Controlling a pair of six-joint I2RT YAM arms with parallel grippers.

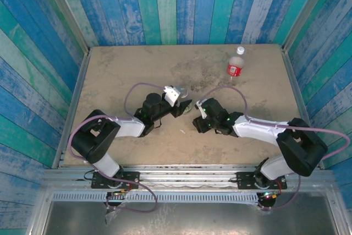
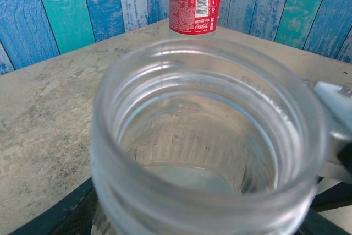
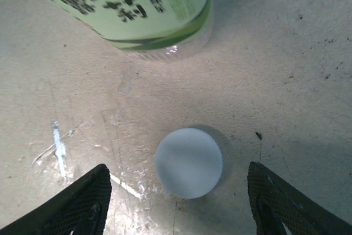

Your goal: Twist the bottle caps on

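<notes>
My left gripper point(image 1: 180, 103) is shut on the clear bottle with the pale green-and-white label point(image 3: 126, 9), holding it tilted near the middle of the table. That bottle's open mouth point(image 2: 209, 136) is uncapped and sits right at the left wrist camera. A white bottle cap point(image 3: 188, 162) lies flat on the table just below the bottle. My right gripper point(image 3: 177, 168) is open and straddles this cap, with a gap on each side of it. The red-labelled bottle point(image 1: 235, 69) stands at the back right with a white cap point(image 1: 240, 50) on its neck.
The sandy table point(image 1: 121, 75) is walled by blue-green planks at the back and sides. The two grippers are close together at the centre. A metal rail point(image 1: 74, 103) runs along the table's left edge.
</notes>
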